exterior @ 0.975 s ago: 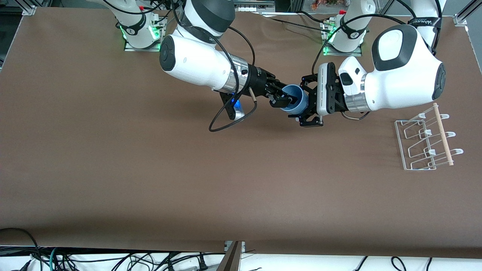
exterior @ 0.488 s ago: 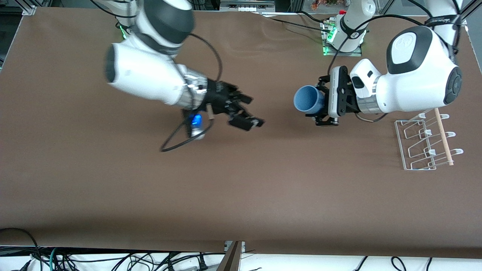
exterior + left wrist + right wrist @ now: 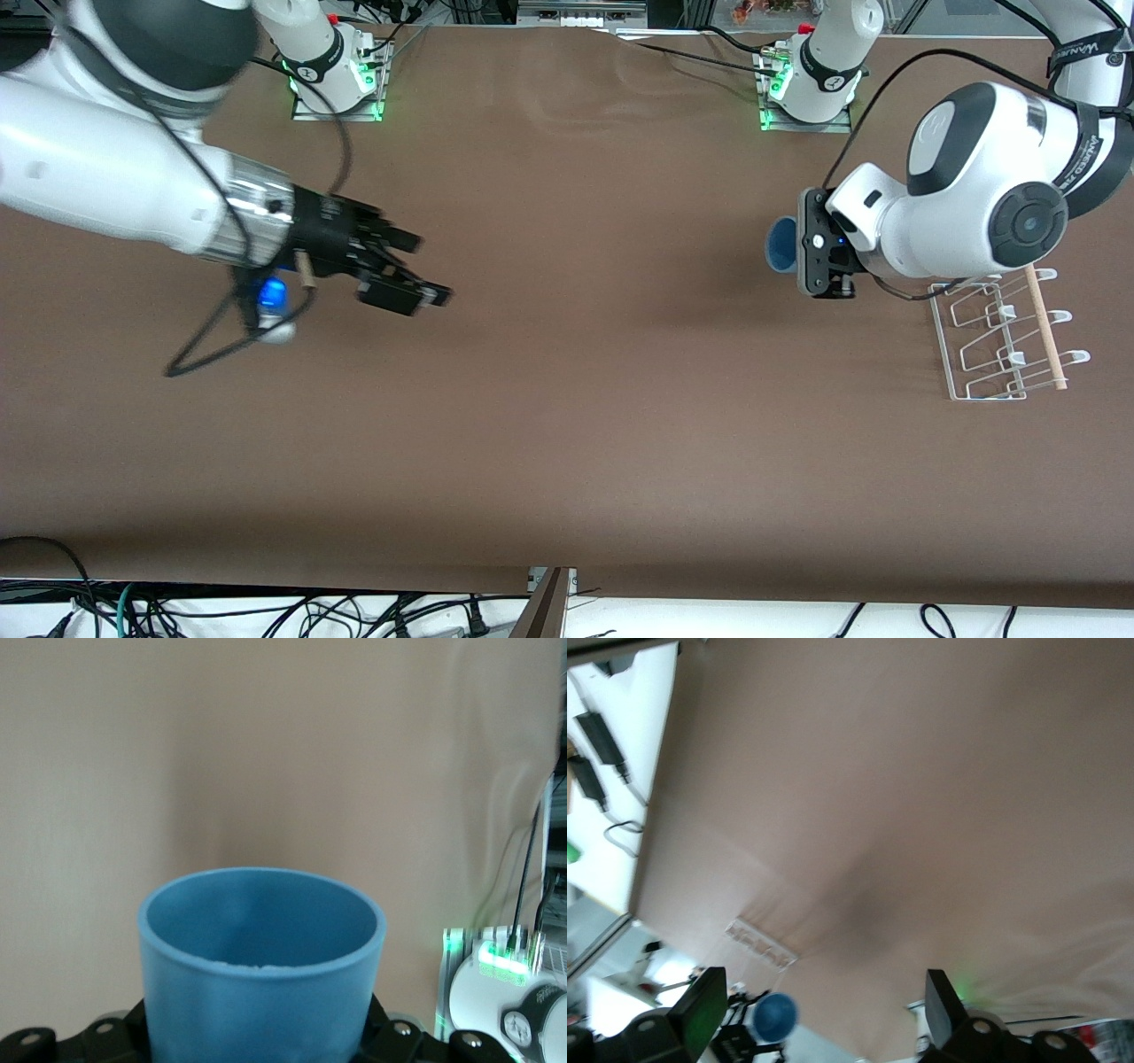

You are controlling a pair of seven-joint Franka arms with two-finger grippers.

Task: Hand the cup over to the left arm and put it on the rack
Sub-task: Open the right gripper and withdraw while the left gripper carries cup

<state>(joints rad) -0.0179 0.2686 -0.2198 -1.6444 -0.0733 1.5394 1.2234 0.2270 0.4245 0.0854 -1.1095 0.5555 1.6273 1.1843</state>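
Front view: left pincer (image 3: 802,257) grips cup (image 3: 781,245), now nearer rack (image 3: 1005,332); right pincer (image 3: 409,279) open, withdrawn farther.

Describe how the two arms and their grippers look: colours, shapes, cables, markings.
Both arms are glossy white with rounded dark grey joint caps. The right arm has a silver wrist band, an all-black right gripper, a blue-lit wrist unit and a looping black cable. The left arm has a pale grey hand body, a strap with white lettering and a black cable; its left gripper is mostly hidden.
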